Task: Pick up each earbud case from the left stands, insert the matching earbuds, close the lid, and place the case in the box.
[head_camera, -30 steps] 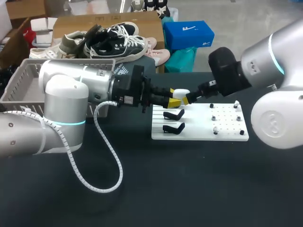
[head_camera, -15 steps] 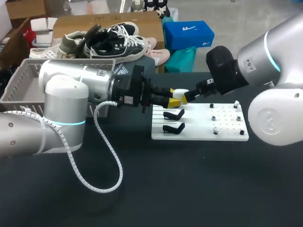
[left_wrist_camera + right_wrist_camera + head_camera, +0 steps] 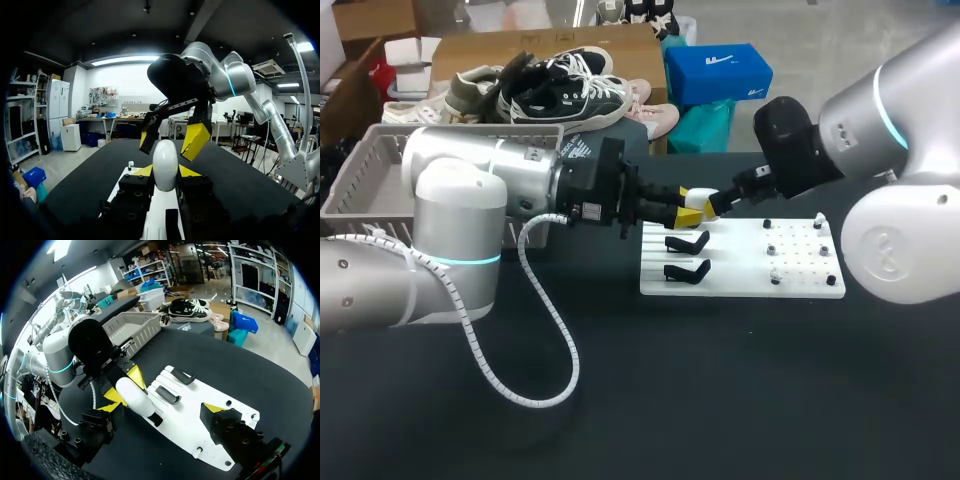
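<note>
Left hand (image 3: 165, 172) pinches smooth, rounded white earbud case (image 3: 165, 158).

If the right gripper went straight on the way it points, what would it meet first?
Most likely the white earbud case that the left gripper holds: it lies just ahead of the right gripper, close to one finger. Depth is unclear.

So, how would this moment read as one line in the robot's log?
left claw: shut on white oval earbud case | case lid: closed | right claw: open, at the case's top end
</note>
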Controlling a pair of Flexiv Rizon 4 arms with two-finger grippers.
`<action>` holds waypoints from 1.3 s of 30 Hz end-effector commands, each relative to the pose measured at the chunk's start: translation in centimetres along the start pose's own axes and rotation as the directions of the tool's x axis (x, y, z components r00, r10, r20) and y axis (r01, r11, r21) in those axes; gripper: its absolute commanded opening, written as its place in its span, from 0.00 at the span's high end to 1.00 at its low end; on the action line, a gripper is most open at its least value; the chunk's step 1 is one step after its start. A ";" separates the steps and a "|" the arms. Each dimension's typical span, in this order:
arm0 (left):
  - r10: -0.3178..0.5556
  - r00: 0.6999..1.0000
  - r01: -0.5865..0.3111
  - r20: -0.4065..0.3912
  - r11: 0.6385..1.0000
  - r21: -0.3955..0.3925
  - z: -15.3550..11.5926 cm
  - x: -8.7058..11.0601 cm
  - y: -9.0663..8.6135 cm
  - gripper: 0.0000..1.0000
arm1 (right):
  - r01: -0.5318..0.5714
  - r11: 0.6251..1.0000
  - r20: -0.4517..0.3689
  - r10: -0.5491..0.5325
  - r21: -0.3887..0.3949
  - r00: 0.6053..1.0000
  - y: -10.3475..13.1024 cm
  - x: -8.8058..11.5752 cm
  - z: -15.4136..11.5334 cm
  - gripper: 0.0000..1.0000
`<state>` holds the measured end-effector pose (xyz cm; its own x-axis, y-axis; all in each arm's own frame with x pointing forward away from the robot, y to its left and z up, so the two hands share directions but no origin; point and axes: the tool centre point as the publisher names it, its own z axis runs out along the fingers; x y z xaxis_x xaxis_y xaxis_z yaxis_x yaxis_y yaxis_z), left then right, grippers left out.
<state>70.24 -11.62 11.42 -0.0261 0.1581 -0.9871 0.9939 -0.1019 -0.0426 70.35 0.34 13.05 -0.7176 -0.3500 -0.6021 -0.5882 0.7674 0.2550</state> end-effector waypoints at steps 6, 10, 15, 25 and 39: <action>0.000 1.000 0.000 0.000 1.000 0.003 0.0 0.0 0.2 1.00 | -0.002 1.000 -0.008 0.002 0.012 1.000 -0.1 -0.4 0.2 0.00; 0.000 1.000 0.000 0.000 1.000 0.003 0.0 0.0 0.2 1.00 | -0.004 1.000 -0.010 0.004 0.015 1.000 -0.2 -0.4 0.2 0.00; 0.000 1.000 0.000 0.000 1.000 0.003 0.0 0.0 0.2 1.00 | -0.007 1.000 -0.010 0.007 0.020 1.000 -0.4 -0.5 0.1 0.00; 0.000 1.000 0.000 0.000 1.000 0.003 0.0 0.0 0.2 1.00 | 0.003 0.999 0.009 -0.003 0.033 1.000 -0.5 -2.1 -0.8 0.00; 0.102 0.995 -0.101 -0.011 0.994 0.045 0.9 -0.7 -0.1 1.00 | 0.019 0.977 0.019 -0.024 0.210 1.000 -3.6 -2.8 -4.8 0.00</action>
<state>69.55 -12.23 11.91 0.0676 0.1620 -0.9845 0.9878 -0.1495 0.0433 74.12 -2.95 16.58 -0.6948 -0.3622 -0.6214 -0.5645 0.8100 0.1591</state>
